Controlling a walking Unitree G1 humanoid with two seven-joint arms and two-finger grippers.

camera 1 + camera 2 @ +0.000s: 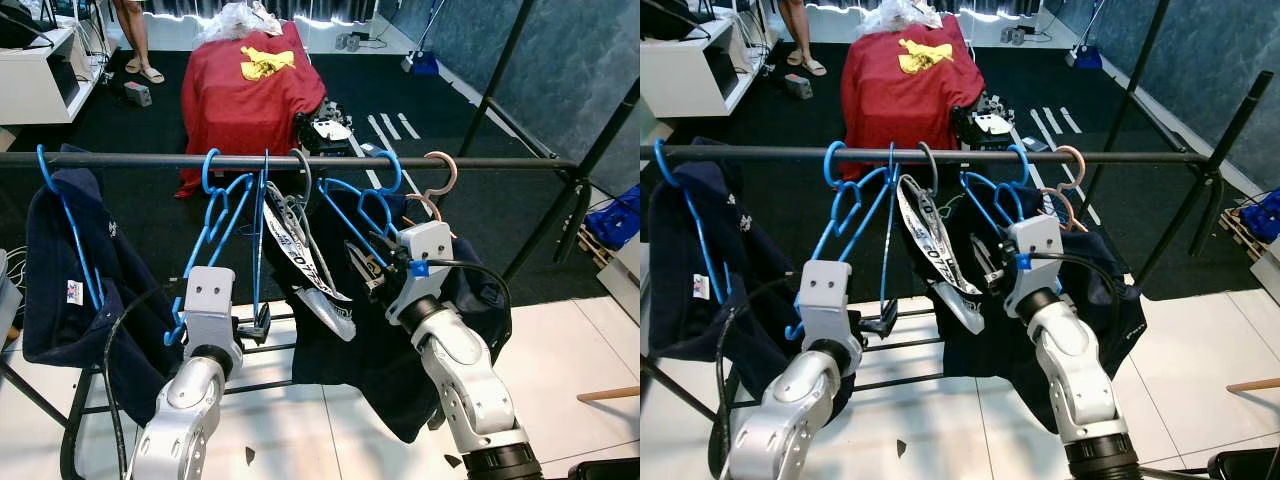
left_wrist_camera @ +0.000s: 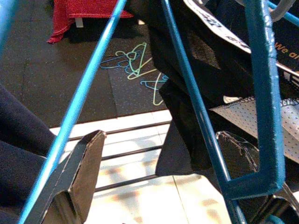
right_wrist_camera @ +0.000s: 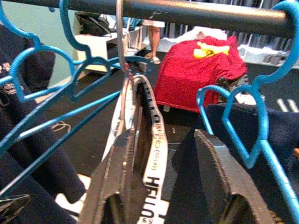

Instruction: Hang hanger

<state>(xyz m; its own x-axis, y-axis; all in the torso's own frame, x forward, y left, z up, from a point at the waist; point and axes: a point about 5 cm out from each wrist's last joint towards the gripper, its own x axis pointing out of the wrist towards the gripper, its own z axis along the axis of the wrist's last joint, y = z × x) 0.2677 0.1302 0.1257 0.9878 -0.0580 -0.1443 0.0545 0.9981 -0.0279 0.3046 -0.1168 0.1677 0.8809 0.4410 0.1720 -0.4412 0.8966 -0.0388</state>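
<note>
A black rail (image 1: pixel 120 160) crosses in front of me with several hangers on it. Bare blue hangers (image 1: pixel 225 215) hang near its middle. My left gripper (image 1: pixel 250 325) is at the bottom of one of them, open, with that hanger's thin blue bars (image 2: pixel 196 112) passing between its fingers (image 2: pixel 79 177). My right gripper (image 1: pixel 372 265) is open below the rail, with nothing between its fingers (image 3: pixel 121 182). It points at a silver hanger carrying a white-and-black printed garment (image 3: pixel 154 154). Beside it is a blue hanger (image 1: pixel 350 205) draped with dark cloth.
A dark jacket (image 1: pixel 70 270) on a blue hanger hangs at the rail's left end, and a pink hanger (image 1: pixel 440 170) near the right. Slanted black rack poles (image 1: pixel 560 220) stand right. A red-covered object (image 1: pixel 250 90), a person's legs (image 1: pixel 135 40) and a white shelf (image 1: pixel 35 80) lie beyond. Loose hangers (image 2: pixel 133 65) lie on the floor.
</note>
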